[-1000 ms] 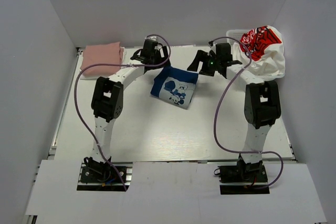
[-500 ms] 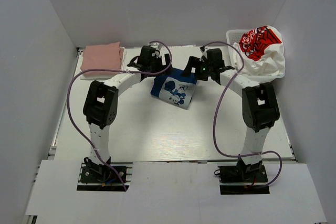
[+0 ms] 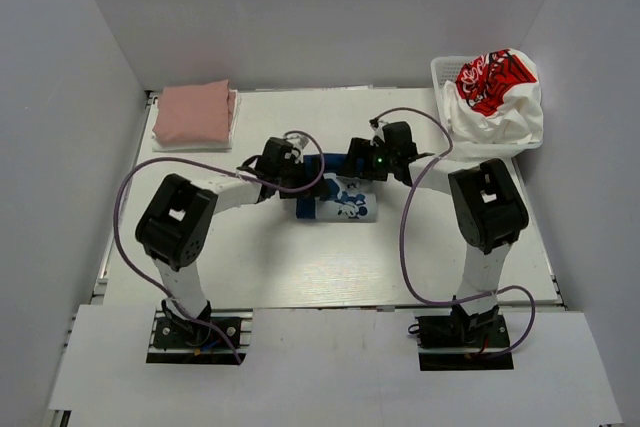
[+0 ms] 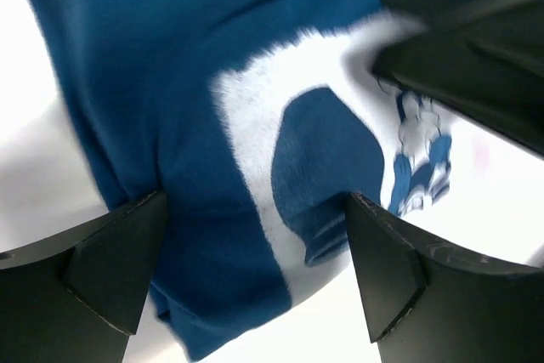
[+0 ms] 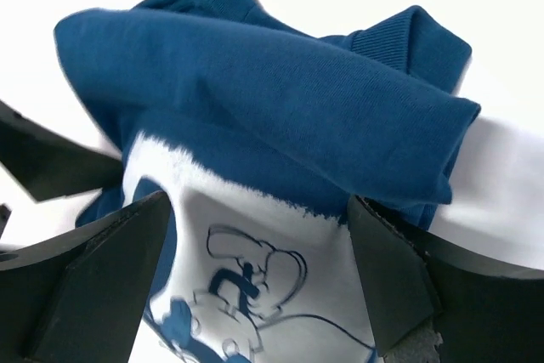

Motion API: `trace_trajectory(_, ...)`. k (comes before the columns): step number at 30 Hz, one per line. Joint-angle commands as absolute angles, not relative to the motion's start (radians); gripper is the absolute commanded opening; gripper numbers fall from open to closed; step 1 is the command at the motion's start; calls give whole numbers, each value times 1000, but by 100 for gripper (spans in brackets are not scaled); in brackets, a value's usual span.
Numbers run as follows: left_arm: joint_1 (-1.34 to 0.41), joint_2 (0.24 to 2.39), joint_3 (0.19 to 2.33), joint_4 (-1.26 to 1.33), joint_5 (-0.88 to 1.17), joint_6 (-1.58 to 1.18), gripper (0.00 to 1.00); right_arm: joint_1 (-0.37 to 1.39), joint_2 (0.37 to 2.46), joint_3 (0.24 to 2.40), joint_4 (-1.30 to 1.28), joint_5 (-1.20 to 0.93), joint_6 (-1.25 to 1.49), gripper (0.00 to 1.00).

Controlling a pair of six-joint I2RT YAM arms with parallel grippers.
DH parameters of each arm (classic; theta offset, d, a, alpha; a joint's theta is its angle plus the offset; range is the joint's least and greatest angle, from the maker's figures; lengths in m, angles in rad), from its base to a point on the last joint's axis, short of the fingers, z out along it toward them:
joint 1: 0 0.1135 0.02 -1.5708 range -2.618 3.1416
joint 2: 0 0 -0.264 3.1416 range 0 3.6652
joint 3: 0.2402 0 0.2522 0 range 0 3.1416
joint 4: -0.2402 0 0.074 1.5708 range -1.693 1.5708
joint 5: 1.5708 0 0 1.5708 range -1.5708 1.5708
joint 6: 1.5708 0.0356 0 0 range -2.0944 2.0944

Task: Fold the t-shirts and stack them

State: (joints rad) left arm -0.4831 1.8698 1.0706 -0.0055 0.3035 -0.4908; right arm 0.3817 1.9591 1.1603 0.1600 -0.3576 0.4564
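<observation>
Top external view: a navy t-shirt (image 3: 338,197) lies crumpled in a small, roughly folded bundle near the middle of the table (image 3: 300,267), its white-and-blue print facing up on the near side. Both arms bend inward toward it. The left gripper (image 3: 300,179) sits at the navy t-shirt's far-left corner and the right gripper (image 3: 357,171) at its far-right corner, both low over the cloth and close to each other.

Left wrist view: the left gripper (image 4: 255,269) is spread wide, one of its fingers (image 4: 110,269) on each side of the picture, with blue cloth and the edge of the white print lying between them. Whether the tips press on the fabric cannot be told. A dark shape to the upper right is part of the other arm's gripper.

Right wrist view: the right gripper (image 5: 255,286) is also spread wide, its fingers (image 5: 399,286) straddling the print, and a thick blue fold with a ribbed hem lies just beyond them.

Well to the far left of the navy t-shirt, a pink t-shirt (image 3: 193,113) rests neatly folded at the table's corner. Well to the far right of the navy t-shirt, a white t-shirt (image 3: 497,97) with a red print is heaped in a white basket (image 3: 440,71), spilling over its side.
</observation>
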Motion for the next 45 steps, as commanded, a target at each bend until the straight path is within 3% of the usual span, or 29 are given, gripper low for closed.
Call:
trace_trajectory(1,-575,1754,924,-196,353,-517,95,445,1876,1046,83,-324,408,91)
trace_trajectory(6,-632,1514,882,-314,158,-544,95,503,1634,928,28,-290,365,91)
trace_trajectory(12,-641,1442,971,-288,34,-450,99,505,1494,910,49,-273,339,91)
trace_trajectory(23,-623,1741,1121,-298,106,-402,99,477,1755,1054,67,-298,428,91)
trace_trajectory(32,-595,1968,1209,-373,-100,-469,99,403,1976,1172,68,-219,544,91)
trace_trajectory(45,-563,1800,1246,-325,-49,-491,99,384,1797,1190,63,-345,480,91)
